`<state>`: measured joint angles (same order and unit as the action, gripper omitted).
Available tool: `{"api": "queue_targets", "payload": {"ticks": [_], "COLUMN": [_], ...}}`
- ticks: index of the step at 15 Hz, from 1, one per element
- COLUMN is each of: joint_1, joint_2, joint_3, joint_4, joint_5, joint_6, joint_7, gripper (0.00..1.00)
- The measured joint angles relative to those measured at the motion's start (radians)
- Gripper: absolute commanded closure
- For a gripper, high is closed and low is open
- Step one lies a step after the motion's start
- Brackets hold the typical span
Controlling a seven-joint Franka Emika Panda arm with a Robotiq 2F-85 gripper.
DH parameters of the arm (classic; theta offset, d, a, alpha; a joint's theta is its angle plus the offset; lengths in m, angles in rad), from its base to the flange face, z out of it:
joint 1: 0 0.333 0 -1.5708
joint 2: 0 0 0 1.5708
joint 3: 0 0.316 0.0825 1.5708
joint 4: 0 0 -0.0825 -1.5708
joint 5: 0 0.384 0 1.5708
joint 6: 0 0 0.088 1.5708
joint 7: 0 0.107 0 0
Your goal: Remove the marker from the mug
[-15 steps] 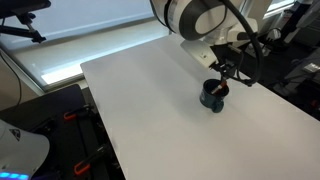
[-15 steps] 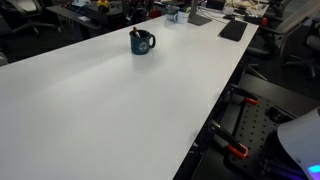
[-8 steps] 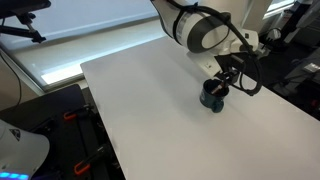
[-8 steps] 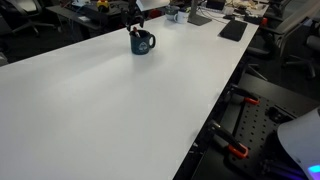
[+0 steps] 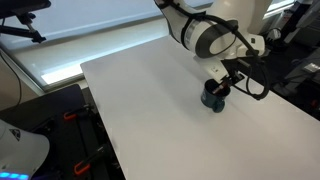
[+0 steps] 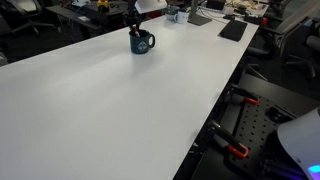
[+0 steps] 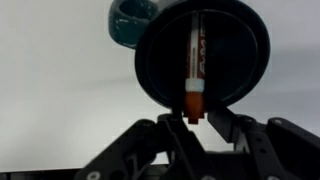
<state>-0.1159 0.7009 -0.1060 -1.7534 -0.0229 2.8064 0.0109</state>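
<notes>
The dark teal mug (image 5: 212,97) stands on the white table (image 5: 150,110) and also shows in the other exterior view as the mug (image 6: 142,42). In the wrist view I look straight down into the mug's (image 7: 240,60) black inside. The red-orange marker (image 7: 196,60) stands in it, upper end toward the camera. My gripper (image 7: 194,115) sits right above the mug's rim, its two fingers closing around the marker's orange top end. In both exterior views the gripper (image 5: 224,85) (image 6: 133,25) hangs just over the mug, hiding most of the marker.
The long white table (image 6: 110,100) stretches around the mug. At its far end lie a dark keyboard-like slab (image 6: 232,30) and small clutter (image 6: 180,14). Black stands with orange clamps (image 6: 235,150) sit below the table's edge.
The gripper has come down a little onto the mug and its fingers have drawn in from wide open toward the marker's top. The mug has not moved.
</notes>
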Motion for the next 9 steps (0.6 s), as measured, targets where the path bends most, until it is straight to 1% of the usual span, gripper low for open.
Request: {"api": "queue_targets", "payload": {"ticks": [1,3,9], "joint_1": [-0.002,-0.006,-0.007], "joint_2": [0.003,0.006,0.012], "joint_3": [0.000,0.000,-0.002], "joint_4": [0.006,0.016,0.027], "joint_5": [0.000,0.000,0.000], "joint_6": [-0.001,-0.004,-0.013], "joint_7": [0.000,0.000,0.000], "gripper": [0.99,0.95,0.95]}}
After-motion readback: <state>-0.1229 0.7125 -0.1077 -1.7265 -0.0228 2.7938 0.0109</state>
